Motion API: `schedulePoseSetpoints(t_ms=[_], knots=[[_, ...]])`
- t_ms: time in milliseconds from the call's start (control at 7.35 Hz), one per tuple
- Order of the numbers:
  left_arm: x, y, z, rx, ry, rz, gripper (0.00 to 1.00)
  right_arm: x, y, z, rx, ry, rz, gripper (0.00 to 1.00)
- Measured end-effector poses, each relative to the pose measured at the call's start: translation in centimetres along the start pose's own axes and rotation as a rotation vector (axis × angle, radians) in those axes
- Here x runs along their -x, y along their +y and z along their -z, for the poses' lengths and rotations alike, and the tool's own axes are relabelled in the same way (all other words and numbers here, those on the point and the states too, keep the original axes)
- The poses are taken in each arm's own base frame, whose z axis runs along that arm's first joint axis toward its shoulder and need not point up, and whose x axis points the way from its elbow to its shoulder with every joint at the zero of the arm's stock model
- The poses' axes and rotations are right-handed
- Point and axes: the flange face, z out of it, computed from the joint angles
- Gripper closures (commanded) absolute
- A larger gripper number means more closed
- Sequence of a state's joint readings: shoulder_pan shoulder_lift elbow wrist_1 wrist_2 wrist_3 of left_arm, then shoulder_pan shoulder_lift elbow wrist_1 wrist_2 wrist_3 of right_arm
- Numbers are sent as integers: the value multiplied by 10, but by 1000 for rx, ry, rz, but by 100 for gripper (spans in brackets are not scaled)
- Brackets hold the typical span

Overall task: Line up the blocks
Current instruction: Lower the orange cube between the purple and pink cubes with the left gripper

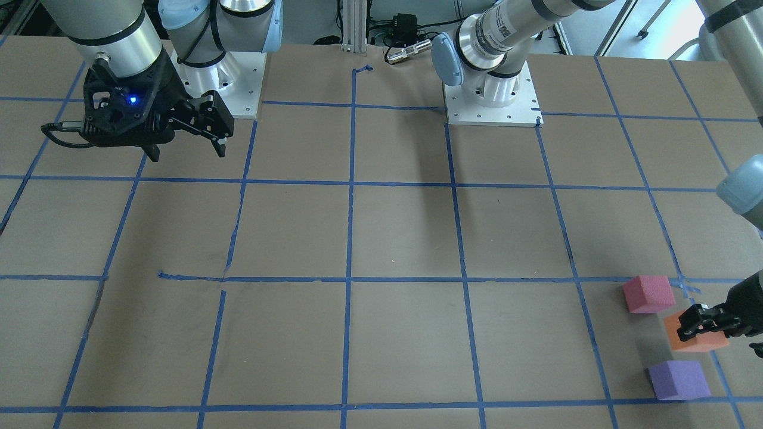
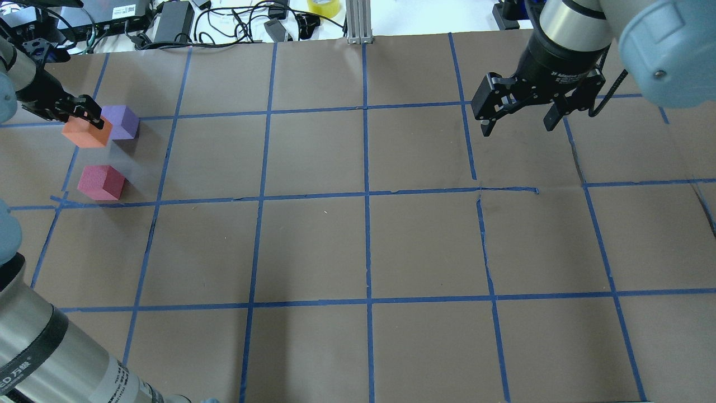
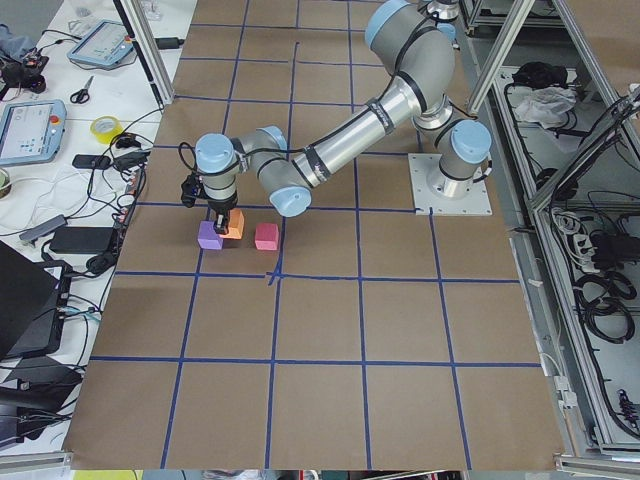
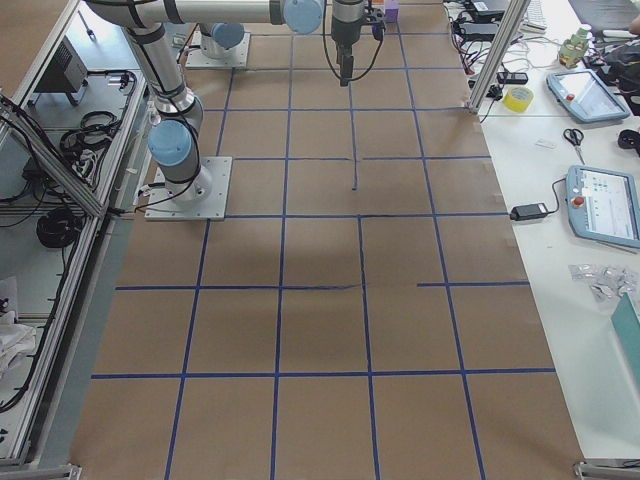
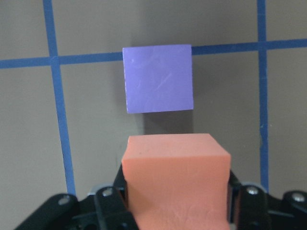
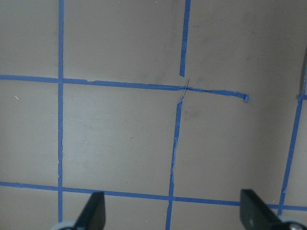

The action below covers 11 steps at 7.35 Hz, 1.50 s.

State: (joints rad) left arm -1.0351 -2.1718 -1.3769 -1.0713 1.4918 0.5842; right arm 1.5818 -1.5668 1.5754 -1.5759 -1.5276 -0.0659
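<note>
Far out on the robot's left side of the table (image 2: 363,246) – brown paper crossed by a blue tape grid (image 2: 366,193) – the three cubes sit close together. The left gripper (image 2: 84,112) is closed on the orange block (image 2: 84,134), and the wrist view shows a finger pressed to each side of the orange cube (image 5: 175,172) with the black gripper body below it. The block looks raised a little off the paper, with a grey shadow beside it in the front-facing view, though I cannot tell how far. The purple block (image 2: 122,121) lies just beyond it, farther from the robot's base. From the wrist camera its far edge meets a blue tape line, and a narrow strip of shadowed table separates the purple cube (image 5: 158,79) from the orange one, so the two do not touch. The pinkish-red block (image 2: 100,182) rests flat on the paper nearer the robot – apart from the other two and close to a tape crossing. In the front-facing view the three run pinkish-red (image 1: 648,294), orange (image 1: 709,342), purple (image 1: 678,379) from top to bottom, the orange set off to the right of the others. The right gripper (image 2: 517,120) hangs above bare paper on the opposite side of the table, well apart from the blocks, its fingers spread wide with nothing between them.
</note>
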Motion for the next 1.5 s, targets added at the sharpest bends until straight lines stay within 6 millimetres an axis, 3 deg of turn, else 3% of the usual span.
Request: schedulePoseSetpoints(t_ms=[272,952,1497], knots=[[4,1,-22,13,7,13,88,0,0,0,-1,1,0,0],[-3,11,-57,35,53,47,88,1,0,0,-2,-2,1,0],[-4,13,-54,12,38,29,88,1,1,1,-3,0,0,0]])
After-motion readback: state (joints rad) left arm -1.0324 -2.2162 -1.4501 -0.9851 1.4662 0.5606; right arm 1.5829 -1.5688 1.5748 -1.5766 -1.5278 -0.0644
